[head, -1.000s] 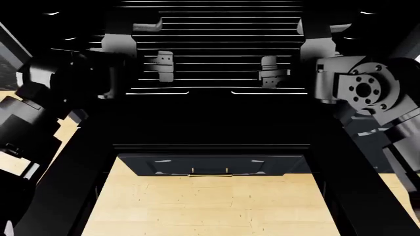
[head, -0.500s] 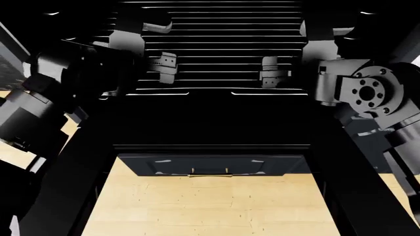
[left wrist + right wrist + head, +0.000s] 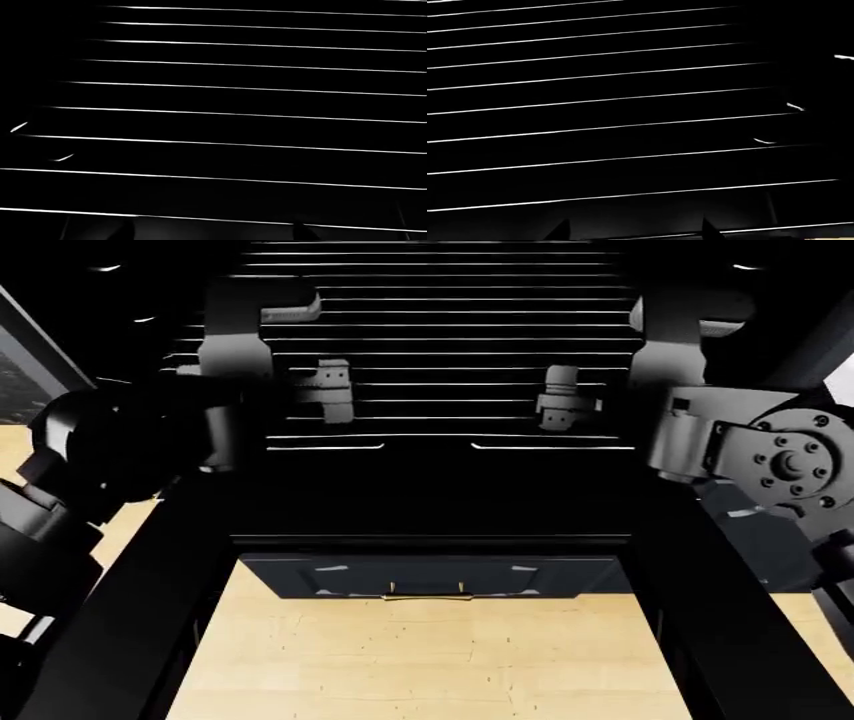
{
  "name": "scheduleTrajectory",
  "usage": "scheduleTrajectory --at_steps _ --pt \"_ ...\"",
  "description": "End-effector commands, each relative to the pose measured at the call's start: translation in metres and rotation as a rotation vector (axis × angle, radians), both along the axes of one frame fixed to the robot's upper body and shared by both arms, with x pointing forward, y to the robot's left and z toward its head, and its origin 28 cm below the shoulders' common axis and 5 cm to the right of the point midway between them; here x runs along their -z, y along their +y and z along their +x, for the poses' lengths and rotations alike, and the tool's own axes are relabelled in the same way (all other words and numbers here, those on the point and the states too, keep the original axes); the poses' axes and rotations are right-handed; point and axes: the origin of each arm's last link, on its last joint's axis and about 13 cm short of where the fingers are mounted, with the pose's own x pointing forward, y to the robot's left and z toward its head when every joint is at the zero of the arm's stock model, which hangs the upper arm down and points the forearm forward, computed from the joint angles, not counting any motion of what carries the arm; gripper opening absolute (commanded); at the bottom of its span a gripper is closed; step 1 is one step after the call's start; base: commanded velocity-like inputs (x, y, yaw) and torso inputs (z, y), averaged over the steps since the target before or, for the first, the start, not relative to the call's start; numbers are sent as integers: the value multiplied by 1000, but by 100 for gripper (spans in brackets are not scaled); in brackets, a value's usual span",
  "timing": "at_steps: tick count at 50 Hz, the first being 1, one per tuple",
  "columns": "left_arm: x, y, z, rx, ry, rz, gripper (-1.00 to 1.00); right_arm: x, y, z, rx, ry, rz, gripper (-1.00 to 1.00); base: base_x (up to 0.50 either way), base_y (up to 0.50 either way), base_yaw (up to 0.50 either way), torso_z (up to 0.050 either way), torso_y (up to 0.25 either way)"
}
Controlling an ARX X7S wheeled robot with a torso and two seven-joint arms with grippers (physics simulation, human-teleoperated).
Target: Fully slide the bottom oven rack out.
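The bottom oven rack (image 3: 441,330), a wide grid of thin silver wires, lies across the oven's black cavity. Its notched front rail (image 3: 327,447) is toward me. My left gripper (image 3: 327,390) sits over the rack's left part and my right gripper (image 3: 567,398) over its right part, both just behind the front rail. In the left wrist view the rack (image 3: 253,115) fills the picture and the gripper (image 3: 213,235) shows two dark fingertips far apart. The right wrist view shows the same rack (image 3: 594,100) and a wide gripper (image 3: 635,235). I cannot see whether the fingers touch the wires.
The black drop-down door (image 3: 427,500) lies open below the rack, its side frames (image 3: 120,640) running toward me. Through its pane I see a dark grey drawer front with a gold handle (image 3: 427,575) and light wood floor (image 3: 427,660). My arm links (image 3: 787,460) flank the oven opening.
The rack's front rail has come a little toward me in the head view, and both grippers came with it. The left arm tilted a little, then settled back beside the rack.
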Motion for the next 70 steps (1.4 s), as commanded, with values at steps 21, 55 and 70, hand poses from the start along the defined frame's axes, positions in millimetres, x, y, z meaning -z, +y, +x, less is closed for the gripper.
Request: scheduleTrajectory --at_steps 21,55,70 --pt "125 24 -91 155 892 325 100 107 -8 -102 -266 734 -269 100 -7 0 0 0 -19" --pt "126 33 -147 280 1043 448 100 107 -13 -157 -366 858 -344 100 -5 0 -1 0 -23" --pt "119 34 -172 398 1147 496 100 102 -21 -189 -407 945 -350 100 -2 0 -2 0 -25"
